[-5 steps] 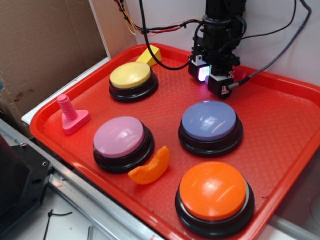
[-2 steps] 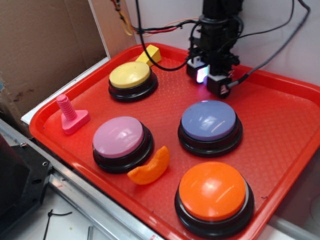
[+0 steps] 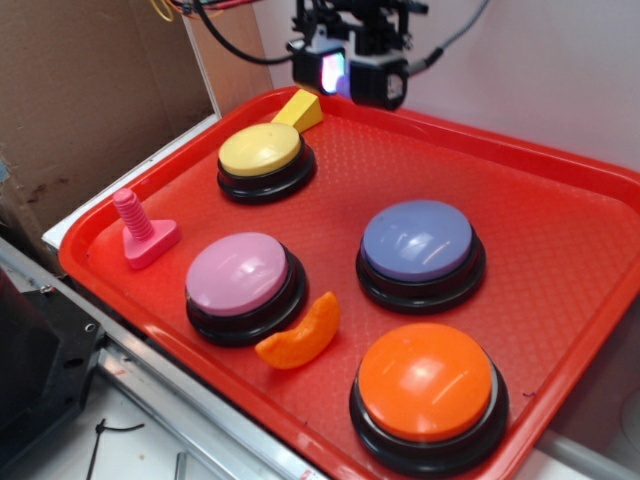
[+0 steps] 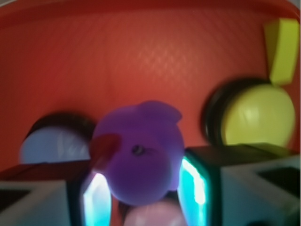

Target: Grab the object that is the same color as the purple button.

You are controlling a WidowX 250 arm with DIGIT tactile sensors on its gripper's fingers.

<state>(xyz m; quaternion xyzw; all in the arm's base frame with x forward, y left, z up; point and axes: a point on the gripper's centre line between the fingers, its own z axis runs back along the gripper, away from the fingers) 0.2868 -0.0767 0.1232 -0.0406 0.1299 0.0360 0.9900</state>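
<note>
Across the desk, red tray (image 3: 560, 230) is sitting with its raised rim all round, carrying everything. Orange button (image 3: 427, 385) is sitting toward the near right corner. Purple button (image 3: 418, 243) is sitting mid-tray, just behind the orange one, black base showing. Pink-lilac button (image 3: 238, 277) is sitting toward the near left, yellow button (image 3: 261, 152) toward the far left. End effector (image 3: 349, 72) is hanging above the far edge of the tray, clear of the surface, glowing between its pads. Wrist view, blurred: end effector (image 4: 141, 190) is gripping the purple duck toy (image 4: 138, 155) between two lit pads (image 4: 194, 183), closed narrow on its body, toy off the tray and over the red surface. Exterior view is not resolving the toy itself. Orange crescent slice (image 3: 300, 337) is lying just beside the pink-lilac button, near front edge. Pink bolt (image 3: 143, 232) is standing head-down near the left edge. Yellow wedge (image 3: 303, 109) is resting at the far rim, just behind the yellow button.
</note>
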